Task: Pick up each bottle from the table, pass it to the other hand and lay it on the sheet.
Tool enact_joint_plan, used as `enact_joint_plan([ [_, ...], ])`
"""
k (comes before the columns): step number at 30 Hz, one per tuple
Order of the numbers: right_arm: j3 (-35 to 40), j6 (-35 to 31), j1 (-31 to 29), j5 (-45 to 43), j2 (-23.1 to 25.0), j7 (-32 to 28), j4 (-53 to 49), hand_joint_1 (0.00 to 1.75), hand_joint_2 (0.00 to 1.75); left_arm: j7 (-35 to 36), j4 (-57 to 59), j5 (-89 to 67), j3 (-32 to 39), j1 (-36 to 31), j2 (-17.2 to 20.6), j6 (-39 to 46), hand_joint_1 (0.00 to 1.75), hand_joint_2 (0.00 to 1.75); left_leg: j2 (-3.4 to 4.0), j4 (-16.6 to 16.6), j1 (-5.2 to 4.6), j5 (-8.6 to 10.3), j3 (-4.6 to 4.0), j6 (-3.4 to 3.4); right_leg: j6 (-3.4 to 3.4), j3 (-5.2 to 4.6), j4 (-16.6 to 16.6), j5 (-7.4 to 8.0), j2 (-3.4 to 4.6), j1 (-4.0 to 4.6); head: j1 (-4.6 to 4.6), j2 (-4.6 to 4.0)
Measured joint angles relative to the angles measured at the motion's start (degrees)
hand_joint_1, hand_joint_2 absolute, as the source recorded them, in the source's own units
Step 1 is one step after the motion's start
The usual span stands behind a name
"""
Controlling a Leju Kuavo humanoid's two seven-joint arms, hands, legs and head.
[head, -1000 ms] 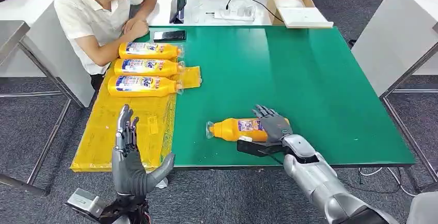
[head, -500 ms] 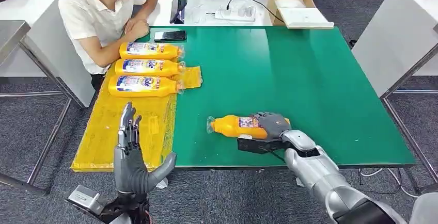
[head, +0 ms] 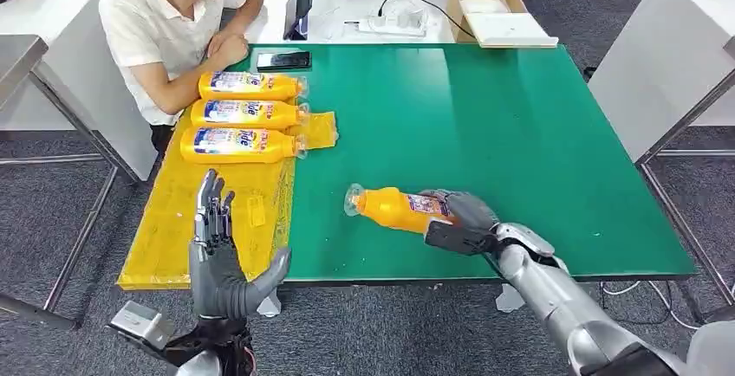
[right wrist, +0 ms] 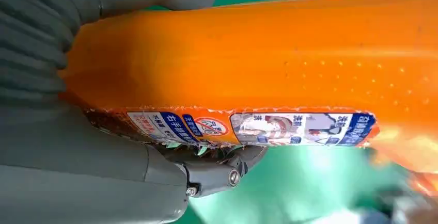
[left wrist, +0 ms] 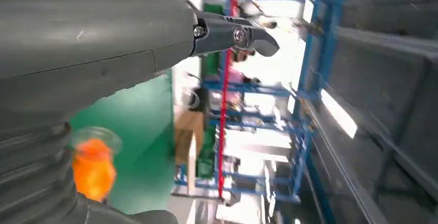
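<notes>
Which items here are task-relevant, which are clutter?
Job: orange plastic bottle gripped by right hand; open left hand; yellow plastic sheet with three orange bottles laid on it.
Clutter: black phone; cardboard box; white power strip.

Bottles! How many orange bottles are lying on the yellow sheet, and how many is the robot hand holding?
Orange bottles on the yellow sheet: 3
Orange bottles held by the right robot hand: 1
Orange bottles held by the left robot hand: 0
Total: 4 bottles
</notes>
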Motion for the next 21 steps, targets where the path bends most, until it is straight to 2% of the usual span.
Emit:
enact_joint_plan([
  [4,-3.26,-3.48,7.34,-6.87,1.88,-0.97,-10.66,1.75,1.75,3.42,1.73,5.18,0.87,0.22,-0.96,5.07,0.00,1.75,-0.04,0.00,0.07,0.03,-0.32,-0.02,-0.01,-0.30,0.05,0.00,-0.02,0.07,0.00,0.00],
  [7,-5.38,-6.53,11.57,-7.46,3.24,-1.56,-17.59,1.75,1.75,4.71,3.06,8.03,1.01,0.32,-1.09,4.66,0.00,1.75,-0.14,0.00,0.07,0.14,-0.72,-0.04,0.00,-0.68,0.11,0.02,-0.04,0.06,-0.07,0.02],
  [13,-8.29,-7.70,12.88,-8.86,4.55,-3.26,-26.61,1.75,1.75,9.89,5.21,15.56,-0.74,0.43,0.07,-8.06,0.00,1.75,-0.10,0.00,-0.01,0.13,-0.87,-0.02,0.00,-0.82,0.10,0.02,-0.02,-0.05,0.00,0.00],
  [21,-7.83,-7.54,13.75,-8.84,6.62,-3.61,-31.84,1.75,1.75,9.52,8.48,11.26,-2.80,-0.04,1.09,-6.51,0.00,1.75,-0.15,0.00,-0.01,0.11,-1.01,-0.02,0.02,-0.96,0.08,0.01,-0.04,-0.04,0.00,0.02],
])
